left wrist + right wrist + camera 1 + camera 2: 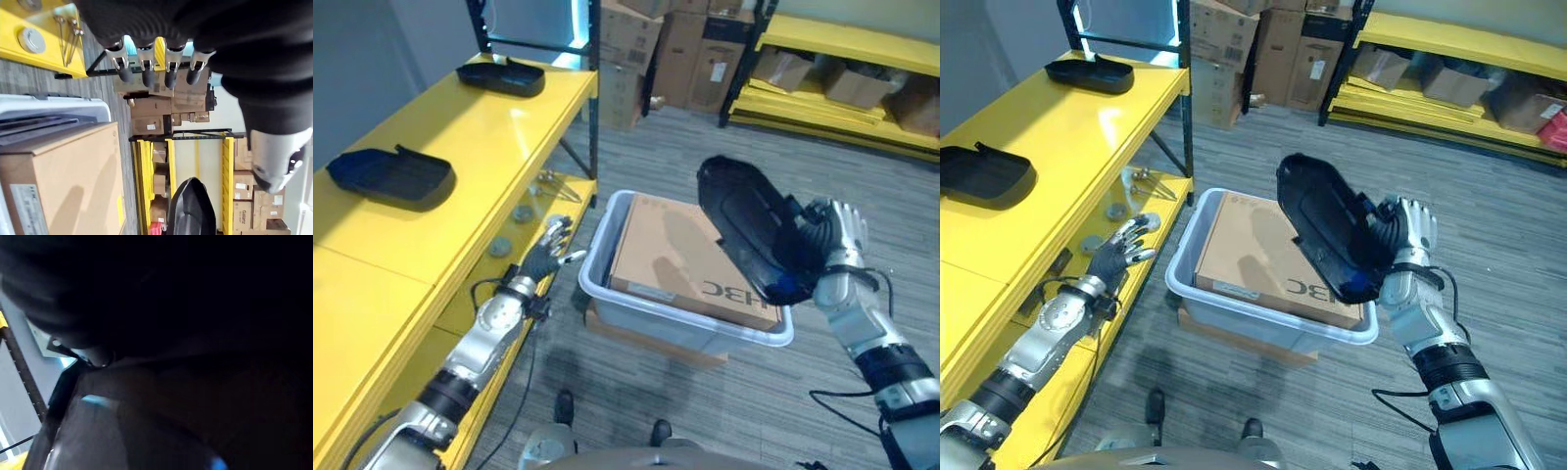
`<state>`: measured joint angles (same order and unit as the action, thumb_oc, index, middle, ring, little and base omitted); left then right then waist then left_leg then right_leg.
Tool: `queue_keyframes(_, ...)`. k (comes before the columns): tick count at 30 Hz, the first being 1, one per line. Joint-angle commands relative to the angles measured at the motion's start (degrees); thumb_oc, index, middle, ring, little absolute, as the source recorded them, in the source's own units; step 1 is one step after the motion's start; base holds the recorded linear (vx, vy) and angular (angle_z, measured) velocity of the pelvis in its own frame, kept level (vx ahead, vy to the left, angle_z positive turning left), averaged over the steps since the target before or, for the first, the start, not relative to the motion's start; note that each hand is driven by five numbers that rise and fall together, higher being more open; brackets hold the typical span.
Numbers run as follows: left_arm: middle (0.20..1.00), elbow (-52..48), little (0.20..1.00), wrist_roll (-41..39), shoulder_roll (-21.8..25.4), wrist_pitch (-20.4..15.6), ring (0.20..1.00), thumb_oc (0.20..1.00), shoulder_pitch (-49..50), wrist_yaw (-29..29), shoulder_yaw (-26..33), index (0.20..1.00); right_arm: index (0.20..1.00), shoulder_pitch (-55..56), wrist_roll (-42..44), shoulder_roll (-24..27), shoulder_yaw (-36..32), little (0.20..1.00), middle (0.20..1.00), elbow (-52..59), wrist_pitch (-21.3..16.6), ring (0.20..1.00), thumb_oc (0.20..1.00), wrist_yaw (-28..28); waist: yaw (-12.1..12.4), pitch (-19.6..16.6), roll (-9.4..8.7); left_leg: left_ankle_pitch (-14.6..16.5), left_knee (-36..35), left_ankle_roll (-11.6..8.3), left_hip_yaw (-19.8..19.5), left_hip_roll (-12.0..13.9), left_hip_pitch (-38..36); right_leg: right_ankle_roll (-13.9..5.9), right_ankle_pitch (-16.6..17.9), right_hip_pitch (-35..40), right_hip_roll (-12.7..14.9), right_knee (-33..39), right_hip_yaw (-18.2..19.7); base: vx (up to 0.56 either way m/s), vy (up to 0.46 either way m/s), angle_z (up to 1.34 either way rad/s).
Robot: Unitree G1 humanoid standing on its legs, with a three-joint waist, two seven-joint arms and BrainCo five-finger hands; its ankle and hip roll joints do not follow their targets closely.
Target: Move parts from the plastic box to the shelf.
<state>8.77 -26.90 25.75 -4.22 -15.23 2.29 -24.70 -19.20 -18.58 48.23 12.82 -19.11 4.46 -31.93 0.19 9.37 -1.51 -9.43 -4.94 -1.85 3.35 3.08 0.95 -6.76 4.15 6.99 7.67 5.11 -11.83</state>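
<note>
Plastic, glossy black and oval, the part (756, 232) is gripped by the right hand (829, 240) above the grey plastic box (607, 284); its long axis tilts up toward the yellow shelf (460, 147). Left hand (546, 257) hangs open-fingered, holding nothing. Two similar black parts (391, 176) lie on the shelf.

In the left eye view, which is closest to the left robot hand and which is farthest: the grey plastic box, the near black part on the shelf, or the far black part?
From the left robot hand:
1. Grey plastic box, just beside it on the floor.
2. Near black part, on the yellow shelf top.
3. Far black part, at the shelf's far end.
</note>
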Motion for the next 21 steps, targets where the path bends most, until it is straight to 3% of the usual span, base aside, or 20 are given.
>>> queue_keyframes(1, 1.000, 1.4, 1.000, -5.3, -2.2, 1.5, 1.000, 1.000, -5.4, 0.7, -2.8, 1.000, 0.200, -9.6, -4.2, 4.9, 2.2, 0.200, 0.200, 0.6, -4.5, 0.200, 0.200, -5.7, 1.0, -2.1, -0.96, 11.7, -0.1, -1.51, 3.1, 2.0, -6.7, 0.17, -5.2, 1.2, -0.3, -0.1, -1.5, -0.01, -0.004, -0.06)
queue_keyframes(4, 1.000, 1.5, 1.000, -10.9, -5.9, 4.3, 1.000, 1.000, -8.5, 3.2, -4.5, 1.000, 0.200, -13.1, -5.4, 4.2, 3.9, 0.200, 0.200, 3.7, -6.0, 0.200, 0.200, -6.9, 0.2, -2.6, -1.03, 12.0, -0.1, -1.43, 3.4, 2.1, -7.1, 0.17, -5.5, 1.5, -0.5, -0.1, -1.1, -0.02, -0.004, -0.11)
queue_keyframes(8, 1.000, 3.3, 1.000, -11.7, -10.0, 4.3, 1.000, 1.000, -11.3, 4.5, -5.9, 1.000, 0.200, -16.7, -6.5, 1.7, 5.9, 0.200, 0.200, 7.2, -7.5, 0.200, 0.200, -7.8, -0.6, -3.1, -1.04, 12.3, -0.1, -1.23, 3.6, 2.0, -7.5, 0.16, -5.9, 1.7, -0.7, -0.1, -0.6, -0.01, -0.006, -0.12)
queue_keyframes(16, 1.000, 3.2, 1.000, -11.8, -11.5, 6.3, 1.000, 1.000, -14.0, 4.5, -6.6, 1.000, 0.200, -18.9, -5.4, -3.5, 8.9, 0.200, 0.200, 11.1, -10.3, 0.200, 0.200, -8.4, -0.8, -3.0, -0.38, 12.8, -0.1, -1.02, 3.4, 1.9, -7.9, 0.05, -6.1, 1.8, -0.5, -0.1, -0.2, 0.00, -0.001, -0.02)
queue_keyframes(21, 1.000, 3.6, 1.000, -14.3, -12.7, 5.4, 1.000, 1.000, -15.2, 2.8, -6.6, 1.000, 0.200, -19.2, -4.7, -6.6, 10.8, 0.200, 0.200, 11.9, -11.8, 0.200, 0.200, -6.8, -0.7, -3.0, -0.19, 12.9, -0.1, -0.93, 3.1, 1.7, -8.0, -0.10, -6.1, 1.8, -0.4, -0.1, -0.2, 0.00, 0.000, 0.00)
